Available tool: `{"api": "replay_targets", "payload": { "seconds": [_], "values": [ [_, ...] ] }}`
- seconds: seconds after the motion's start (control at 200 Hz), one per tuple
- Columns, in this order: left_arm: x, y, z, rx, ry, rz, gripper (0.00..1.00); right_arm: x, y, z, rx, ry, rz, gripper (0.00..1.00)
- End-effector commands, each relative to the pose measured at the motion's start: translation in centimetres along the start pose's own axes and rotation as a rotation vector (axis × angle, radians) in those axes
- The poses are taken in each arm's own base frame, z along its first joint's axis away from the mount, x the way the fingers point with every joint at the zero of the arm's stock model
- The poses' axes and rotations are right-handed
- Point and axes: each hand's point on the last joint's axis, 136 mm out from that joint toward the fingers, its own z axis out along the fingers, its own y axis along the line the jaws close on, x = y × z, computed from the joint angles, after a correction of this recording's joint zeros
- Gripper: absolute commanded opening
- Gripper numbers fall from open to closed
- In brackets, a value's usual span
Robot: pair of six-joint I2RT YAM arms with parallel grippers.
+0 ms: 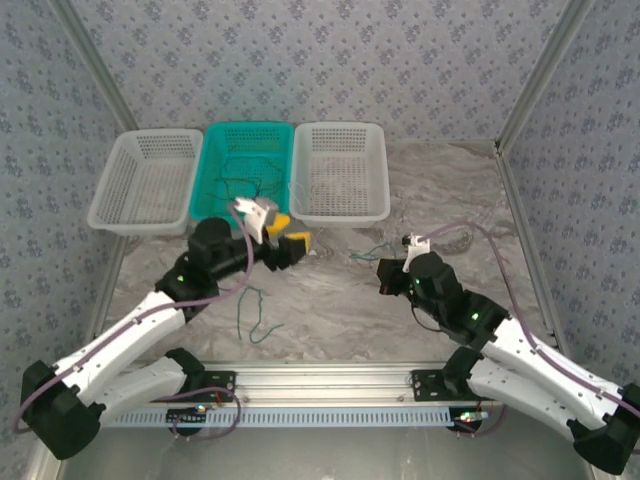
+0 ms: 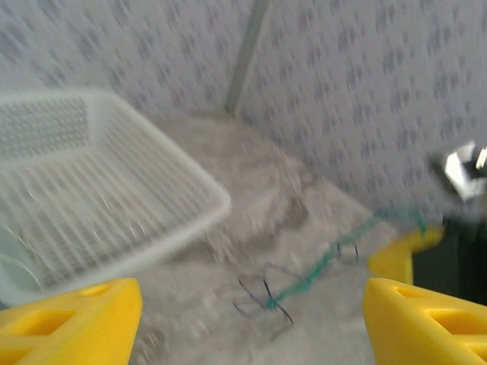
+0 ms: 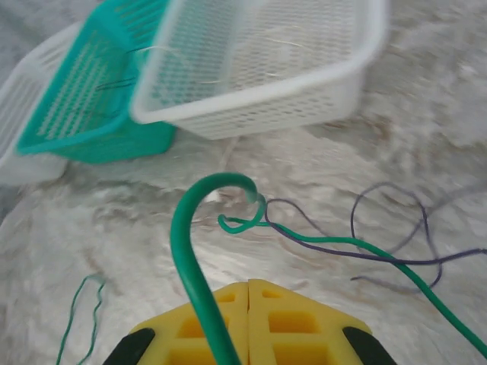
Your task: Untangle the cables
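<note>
Cable tangle (image 2: 268, 298) lies between the 2 pincers.
Right pincer (image 3: 249, 287) clamps the green cable (image 3: 186, 251); left pincer (image 1: 290, 233), open and empty, faces it.

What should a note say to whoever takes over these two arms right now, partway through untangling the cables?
Left gripper: open, empty, near the front of the teal plastic basket.
Right gripper: shut on a thin green cable, which is hooked through a thin dark grey cable lying on the marble-patterned table.
Elsewhere: a second green cable lies alone on the table beside the left arm; dark wires sit in the teal basket.
Done: apparently that lone cable is freed.
Left: part the hooked pair, then sort the basket wires.
</note>
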Motion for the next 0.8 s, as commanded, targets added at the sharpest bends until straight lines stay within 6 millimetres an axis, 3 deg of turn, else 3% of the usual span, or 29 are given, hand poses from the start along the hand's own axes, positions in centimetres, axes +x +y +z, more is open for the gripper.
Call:
{"api": "replay_targets", "payload": {
  "seconds": [0.0, 0.245, 0.415, 0.535, 0.64, 0.72, 0.795],
  "values": [
    [-0.3, -1.6, -0.7, 0.051, -0.076, 0.012, 0.76, -1.5, 2.9, -1.4, -0.114, 0.012, -0.157, 0.00],
    [3.9, -0.3, -0.7, 0.004, 0.019, 0.044, 0.76, -4.8, 7.5, -4.0, -0.302, -0.048, -0.198, 0.00],
    [4.7, -1.8, 0.0, 0.111, 0.040, 0.120, 0.77, -6.1, 9.6, -5.5, -0.392, -0.060, -0.225, 0.00],
    [5.6, -2.1, 1.0, 0.151, 0.081, 0.142, 0.77, -6.2, 9.9, -5.6, -0.402, -0.055, -0.220, 0.00],
    [6.6, -2.0, 2.1, 0.165, 0.115, 0.120, 0.77, -6.6, 7.2, -4.8, -0.245, -0.067, -0.178, 0.00],
    [7.9, -1.6, 2.9, 0.147, 0.158, 0.104, 0.77, -6.8, 1.5, -4.5, 0.058, -0.090, -0.057, 0.00],
    [9.2, -1.4, 3.7, 0.119, 0.200, 0.107, 0.77, -5.9, -4.3, -5.7, 0.330, -0.110, 0.016, 0.00]
  ]
}}
